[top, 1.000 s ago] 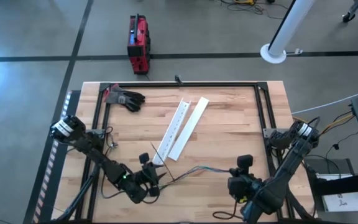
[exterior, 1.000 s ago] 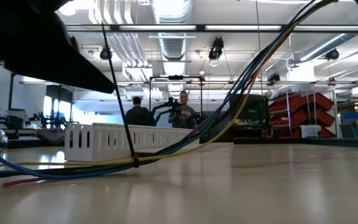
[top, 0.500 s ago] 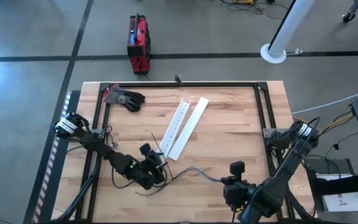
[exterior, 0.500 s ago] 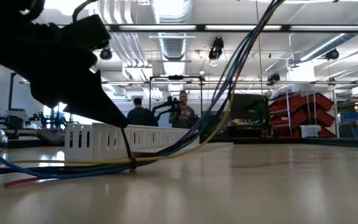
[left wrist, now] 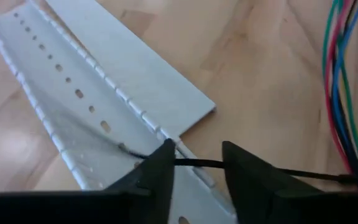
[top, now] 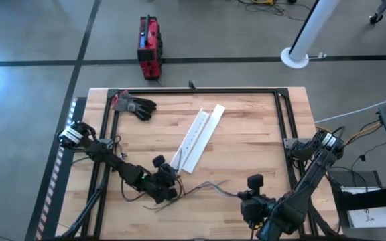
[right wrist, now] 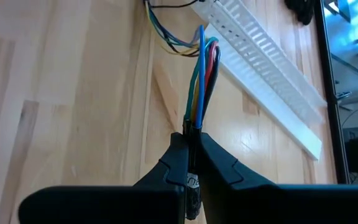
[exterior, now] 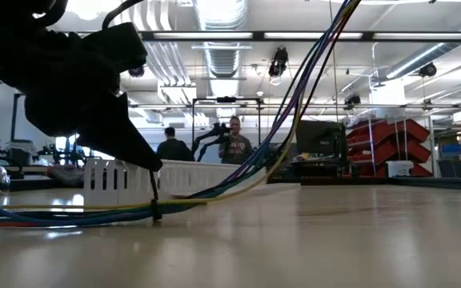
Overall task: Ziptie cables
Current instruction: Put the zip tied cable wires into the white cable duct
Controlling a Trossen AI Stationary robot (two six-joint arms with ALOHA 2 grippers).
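Note:
The cables (top: 210, 186) are a bundle of thin blue, green, red, yellow and dark wires on the wooden table, between my two grippers. A thin black zip tie (exterior: 154, 192) circles the bundle and rises to my left gripper (exterior: 146, 160). In the left wrist view my left gripper (left wrist: 197, 155) is open, and the tie's strand (left wrist: 197, 163) runs across the gap between its fingertips, over the white slotted strip (left wrist: 104, 93). My right gripper (right wrist: 191, 140) is shut on the cables (right wrist: 201, 74) near the table's near right. My left gripper has the tie's strand (left wrist: 194, 163) lying across both fingertips, not pinched between them. Whether the fingers touch it, I cannot tell. My right gripper pinches the bundle near one end (right wrist: 193, 127) between its two fingers, slanting down toward the table's left, the wires running on along the fingers. That end is lifted; the far end (right wrist: 166, 40) lies on the table.
A long white slotted strip and a plain flat white one lie side by side mid-table, just beyond my left gripper. A black and red glove (top: 134, 105) lies at the far left corner. A black frame rail (top: 200, 92) borders the table. A red box (top: 149, 47) stands on the floor beyond.
My left gripper has moved toward the far edge and the white strips and has come down along the tie, so less strand shows between it and the bundle. My right gripper has moved toward the table's left. The cables rise more steeply and lie slacker on the table.

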